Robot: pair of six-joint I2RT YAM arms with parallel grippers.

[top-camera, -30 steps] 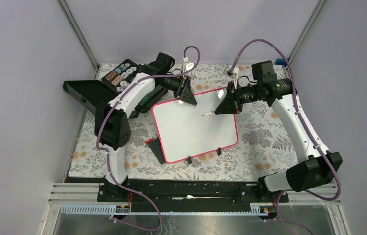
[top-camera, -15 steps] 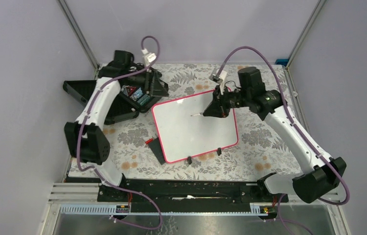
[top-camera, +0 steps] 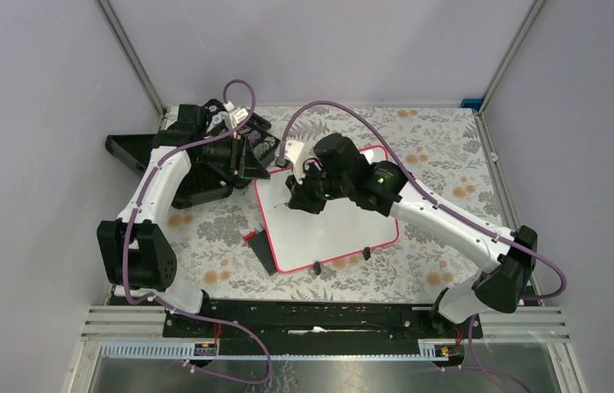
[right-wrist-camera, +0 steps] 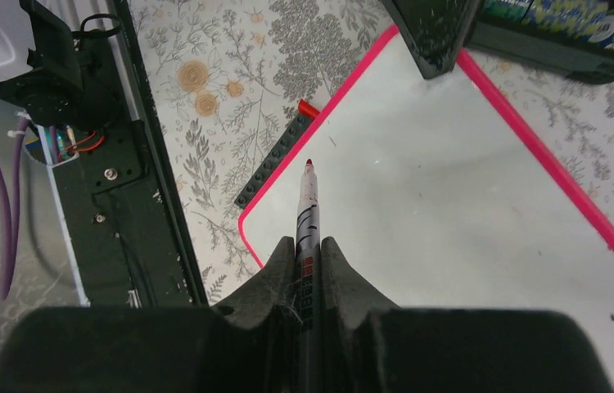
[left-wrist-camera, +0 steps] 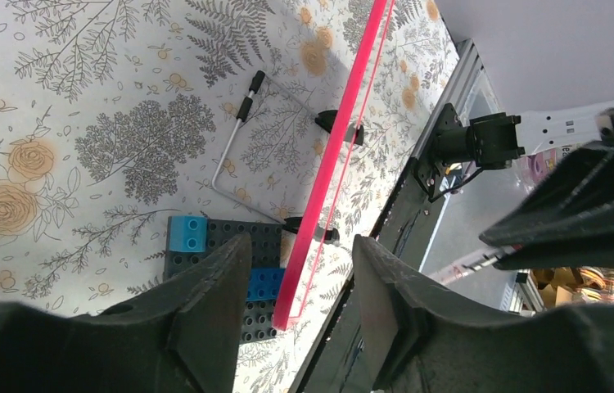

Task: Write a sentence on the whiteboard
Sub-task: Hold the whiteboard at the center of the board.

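Note:
The whiteboard [top-camera: 332,214] stands tilted mid-table, its pink frame running edge-on through the left wrist view [left-wrist-camera: 338,135]. Its white face [right-wrist-camera: 451,196] is bare, and no sentence is in view. My right gripper [top-camera: 297,199] hovers over the board's left part, shut on a red-tipped marker [right-wrist-camera: 307,214] that points toward the near-left corner. The right gripper's jaws [right-wrist-camera: 309,246] press both sides of the marker's barrel. My left gripper [top-camera: 245,155] is at the board's far-left corner, open [left-wrist-camera: 300,274], with nothing held. One of its fingers [right-wrist-camera: 433,37] reaches over that corner.
A dark grey plate with blue blocks [left-wrist-camera: 242,262] lies against the board's left edge [top-camera: 261,250]. A black tray with batteries [top-camera: 136,155] sits at the back left. Two black clip feet [top-camera: 317,266] stand on the board's near edge. A bent wire rod [left-wrist-camera: 234,155] lies on the floral cloth.
The right arm swung left across the board with the marker, from its right edge to its left part. The left gripper drew back from the board's far edge to the far-left corner and opened.

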